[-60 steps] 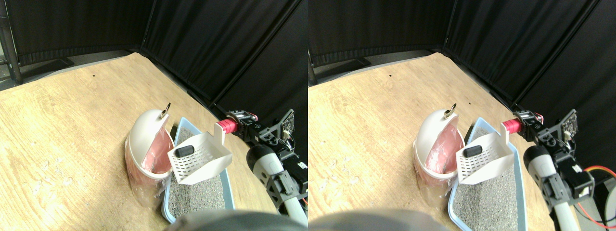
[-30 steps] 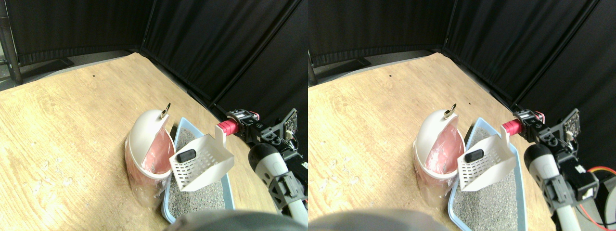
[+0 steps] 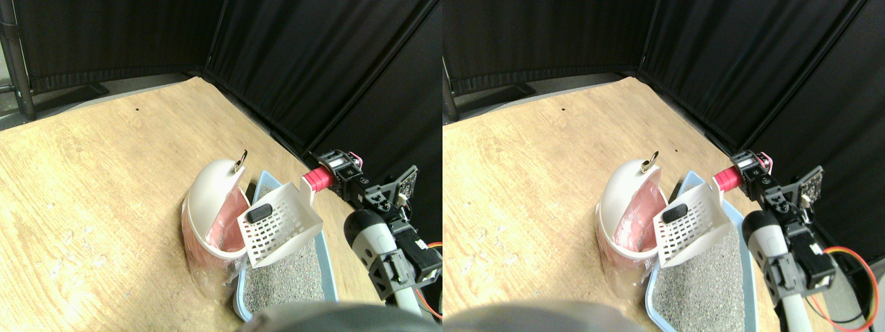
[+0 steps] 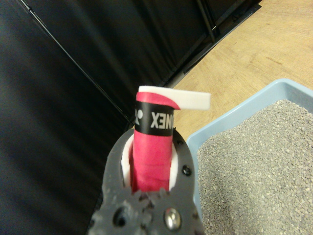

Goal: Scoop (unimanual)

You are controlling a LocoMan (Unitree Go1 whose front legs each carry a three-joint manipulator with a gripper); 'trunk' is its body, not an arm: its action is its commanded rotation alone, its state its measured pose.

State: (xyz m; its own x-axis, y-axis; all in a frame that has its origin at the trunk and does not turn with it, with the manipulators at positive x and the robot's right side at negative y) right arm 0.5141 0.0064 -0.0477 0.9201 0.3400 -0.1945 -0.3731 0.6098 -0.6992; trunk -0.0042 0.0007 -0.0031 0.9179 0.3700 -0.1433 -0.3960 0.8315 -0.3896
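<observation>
Right pincer [image 3: 330, 173] pinches the scoop's red wrapped handle [image 4: 152, 156]; in the wrist view the handle sits squarely between the jaws. The white slotted scoop [image 3: 280, 223] is raised above the blue litter tray [image 3: 323, 266] and tipped toward the open mouth of the white bin [image 3: 207, 200], its leading edge at or just over the bin rim. A small dark lump [image 3: 259, 213] lies in the scoop on the side nearest the bin. Bin and tray stand just beside each other on the wooden table [image 3: 104, 173]; grey litter fills the tray.

Assessment: the step in hand appears to be emptying the lump into the bin. To do it well, roll the scoop further about the handle while keeping its lip over the pink-lined opening, so the lump slides inside and not into the gap between bin and tray. Tilt slowly; the lump looks free to roll. Avoid pressing on the bin's hinged lid.

Lettering: white characters on a black band around the handle, partly hidden; "NEX" legible, remainder not readable.
</observation>
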